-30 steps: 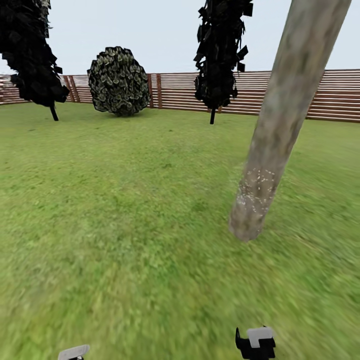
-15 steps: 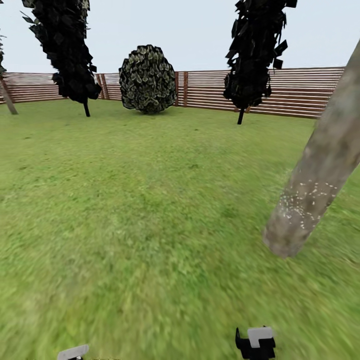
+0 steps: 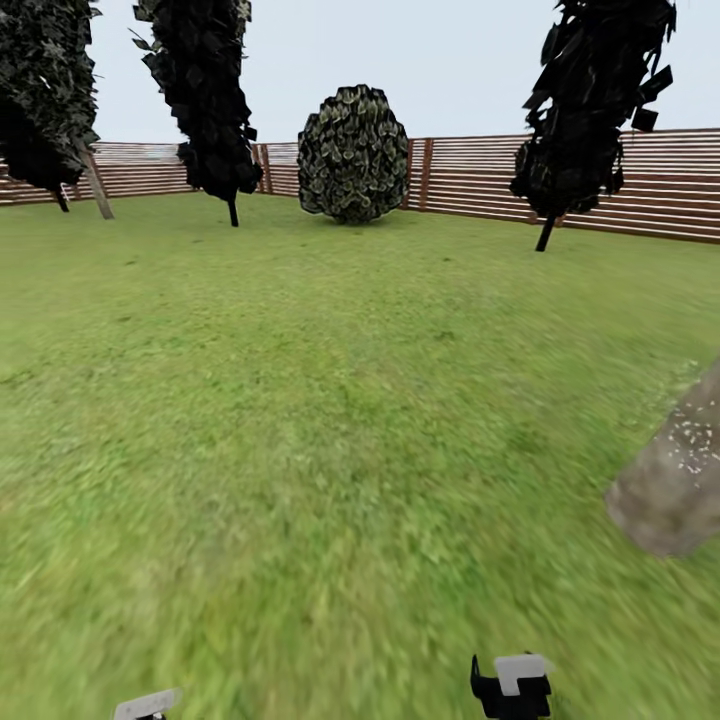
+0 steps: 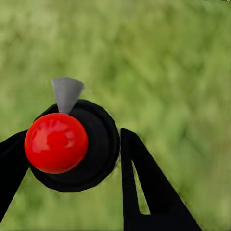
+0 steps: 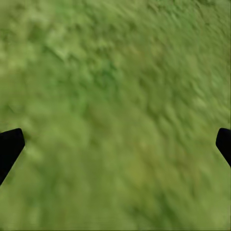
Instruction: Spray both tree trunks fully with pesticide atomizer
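In the head view, at the right edge, we see a tree trunk [image 3: 672,485] flecked with pesticide [image 3: 690,445]; the lawn [image 3: 300,400] stretches to the fence [image 3: 480,175] at the top.

In the left wrist view, our left gripper [image 4: 72,159] pinches the atomizer [image 4: 72,147], red cap toward the camera, ready for spraying.

In the right wrist view, our right gripper [image 5: 115,147] hangs spread wide over grass, free because the other hand carries the tool.

Two parts of the robot's arms are seen at the bottom edge of the head view: a pale grey piece of the left arm [image 3: 146,705] at lower left and a black-and-grey wrist block of the right arm [image 3: 511,686] at lower centre-right. The left gripper [image 4: 72,159] is closed around a black round-topped atomizer with a red ball cap [image 4: 56,142]. The right gripper [image 5: 115,144] is spread wide, black fingertips [image 5: 9,147] at opposite frame edges.
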